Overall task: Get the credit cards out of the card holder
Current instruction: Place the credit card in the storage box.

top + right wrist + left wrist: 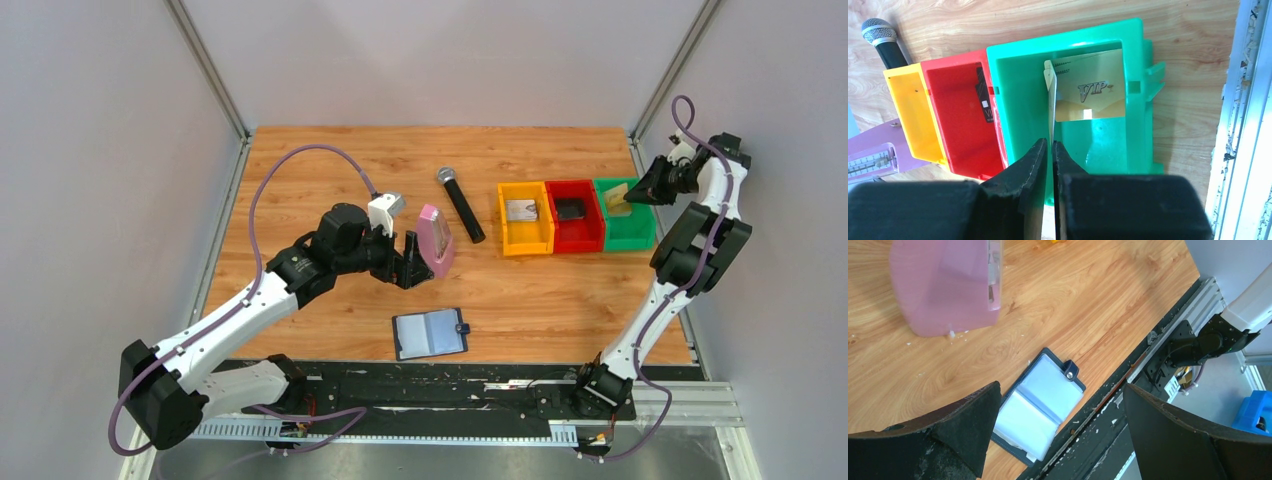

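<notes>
The card holder (430, 334) lies open and flat on the wooden table (330, 160) near its near edge, pale slotted inside facing up, snap tab on its right side. The left gripper (413, 262) hangs above the table just beside the pink metronome (436, 240), its jaws spread wide with nothing between them; its wrist view looks down past them onto the holder. At the far right, the right gripper (1050, 145) is over the green bin (1013, 75), its jaws almost together and pinching a tan card (1050, 107) that stands on edge. A gold card (1090, 92) marked VIP lies inside that bin. The red bin (590, 235) holds a dark card (570, 209), the yellow bin (510, 240) a grey card (521, 210), and a microphone (460, 203) lies left of the bins
</notes>
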